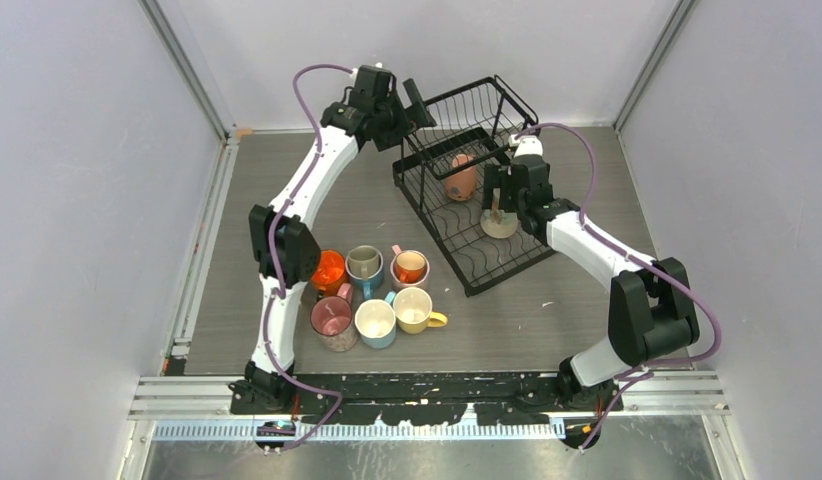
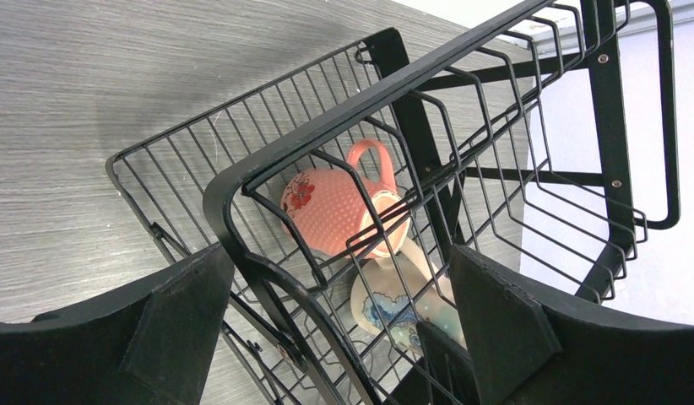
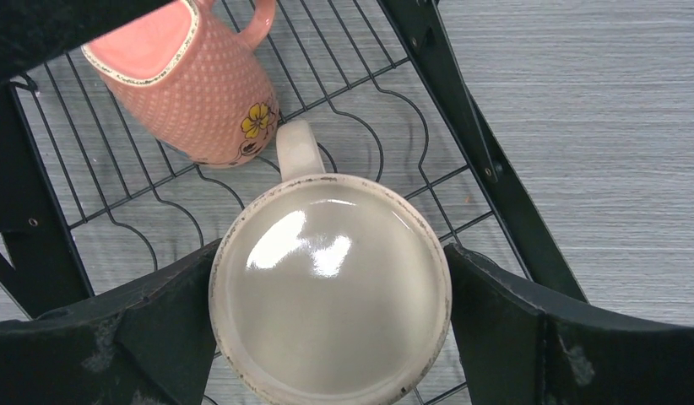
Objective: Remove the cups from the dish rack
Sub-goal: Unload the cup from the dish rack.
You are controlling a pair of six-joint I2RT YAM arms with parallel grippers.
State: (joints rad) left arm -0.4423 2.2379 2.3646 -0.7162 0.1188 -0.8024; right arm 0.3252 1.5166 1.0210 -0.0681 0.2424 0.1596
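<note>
R pincer (image 3: 331,270) open around beige cup (image 3: 331,299) in dish rack (image 3: 483,164), L pincer (image 2: 339,261) released above its corner

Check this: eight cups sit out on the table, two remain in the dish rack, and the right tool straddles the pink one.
One detail is wrong. The right tool straddles the cream cup, not the pink cup, which lies beside it on the dish rack. The right wrist view shows this. The rest stands.
</note>
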